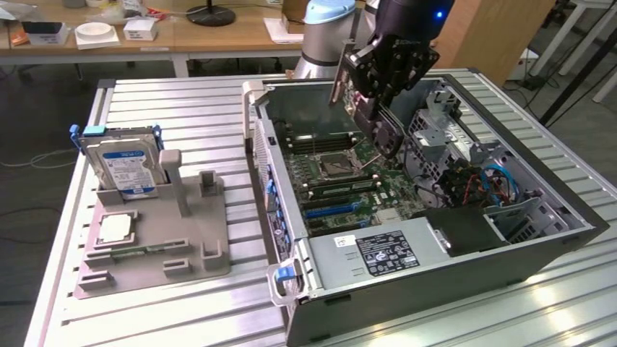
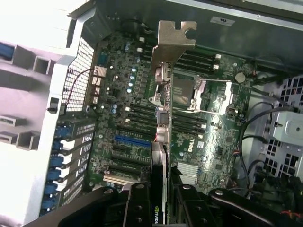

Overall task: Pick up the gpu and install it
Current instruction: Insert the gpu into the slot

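Tool [image 1: 378,90] was clamped on the gpu [image 1: 383,134]. The card hung tilted over the motherboard [image 1: 333,177] inside the open case [image 1: 453,289]. Drive cage [image 1: 438,119] and blue cables [image 1: 501,181] crowded it on the exterior view's right. Hard drive [image 1: 126,166] and CPU chip [image 1: 114,229] sat in the grey fixture [image 1: 207,253] on the bench [image 1: 193,108], well apart. In the wrist view the card's gripped end was cut off behind the fingers [image 2: 137,208]. Blue slot [image 2: 132,141] lay beside it. Contact with the board couldn't be told.

On a slatted metal table [image 1: 164,123], a blue-labelled hard drive [image 1: 126,168] stands upright in a grey holder [image 1: 188,254] with a CPU chip [image 1: 114,228], beside an open computer case [image 1: 463,293] baring its motherboard [image 1: 333,189].
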Controlling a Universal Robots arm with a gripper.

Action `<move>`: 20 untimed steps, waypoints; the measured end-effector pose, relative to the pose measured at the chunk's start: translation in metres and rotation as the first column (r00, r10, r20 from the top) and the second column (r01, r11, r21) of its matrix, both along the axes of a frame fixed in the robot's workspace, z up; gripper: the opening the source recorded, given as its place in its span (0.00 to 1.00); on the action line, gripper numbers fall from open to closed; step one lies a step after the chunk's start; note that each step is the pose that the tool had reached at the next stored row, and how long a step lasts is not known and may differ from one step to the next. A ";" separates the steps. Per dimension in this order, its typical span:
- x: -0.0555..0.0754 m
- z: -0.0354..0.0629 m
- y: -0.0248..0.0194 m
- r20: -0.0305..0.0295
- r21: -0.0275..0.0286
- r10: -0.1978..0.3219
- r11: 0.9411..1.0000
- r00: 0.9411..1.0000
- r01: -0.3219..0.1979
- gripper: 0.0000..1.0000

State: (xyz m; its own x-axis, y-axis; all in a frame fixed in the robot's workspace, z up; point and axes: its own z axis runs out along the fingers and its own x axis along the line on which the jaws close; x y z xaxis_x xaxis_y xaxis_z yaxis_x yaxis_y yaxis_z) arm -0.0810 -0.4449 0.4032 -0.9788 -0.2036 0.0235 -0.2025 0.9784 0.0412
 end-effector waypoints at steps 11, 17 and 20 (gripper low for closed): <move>0.003 -0.0006 0.0000 0.000 0.000 0.146 0.989 0.989 -0.146 0.26; 0.005 -0.0008 0.0000 0.000 0.000 0.224 0.975 0.975 -0.224 0.26; 0.006 -0.0009 0.0000 0.000 0.000 0.262 0.965 0.965 -0.262 0.26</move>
